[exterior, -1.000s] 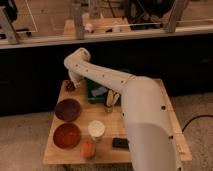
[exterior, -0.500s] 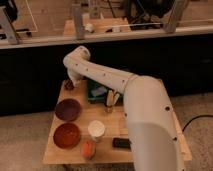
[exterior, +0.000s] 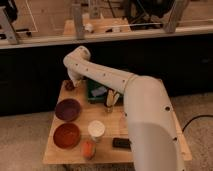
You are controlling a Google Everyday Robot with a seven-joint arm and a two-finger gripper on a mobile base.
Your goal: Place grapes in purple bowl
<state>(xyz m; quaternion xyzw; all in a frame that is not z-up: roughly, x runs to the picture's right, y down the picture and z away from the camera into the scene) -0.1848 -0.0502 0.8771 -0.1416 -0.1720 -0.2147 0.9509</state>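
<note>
The arm is stretched across the worktop (exterior: 75, 152) toward its far left corner. The claw (exterior: 73, 83) is held low beside the grapes (exterior: 69, 85), behind the purple bowl (exterior: 68, 109); its state cannot be told.

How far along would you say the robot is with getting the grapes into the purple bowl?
Early stage. Done: the arm has reached the table's far left corner, with the pincer right over the grapes. In hand: the pickup itself; a firm grip cannot be confirmed. Left: carrying the grapes to the purple bowl, which looks empty, and releasing them there.
</note>
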